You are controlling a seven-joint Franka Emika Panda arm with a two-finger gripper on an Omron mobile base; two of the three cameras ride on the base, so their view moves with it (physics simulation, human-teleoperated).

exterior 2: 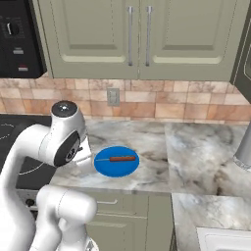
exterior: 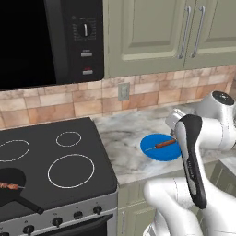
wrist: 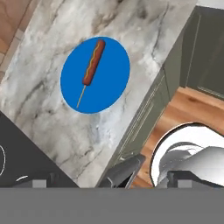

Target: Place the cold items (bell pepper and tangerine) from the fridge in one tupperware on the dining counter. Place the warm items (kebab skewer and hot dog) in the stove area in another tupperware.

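- At the far left of the left base view, a black pan point(exterior: 11, 189) sat on the front of the stove point(exterior: 87, 138), with the kebab skewer point(exterior: 9, 185) lying in it.
- Above the stove hung a black microwave point(exterior: 50, 41).
- To the right of the stove, the marble counter point(exterior: 124, 133) carried a blue plate point(exterior: 154, 152), set near its front edge.
- The hot dog point(wrist: 93, 62), on a thin stick, lay across the middle of that plate.
- The jaws point(wrist: 111, 179) hovered above the counter edge, well apart from the plate, spread wide and holding nothing.
- Green cabinets point(exterior 2: 132, 39) hung over the counter, above a brick-tile backsplash with an outlet point(exterior 2: 113, 96).
- At the far right of the right base view, a sink corner point(exterior 2: 225, 238) showed.
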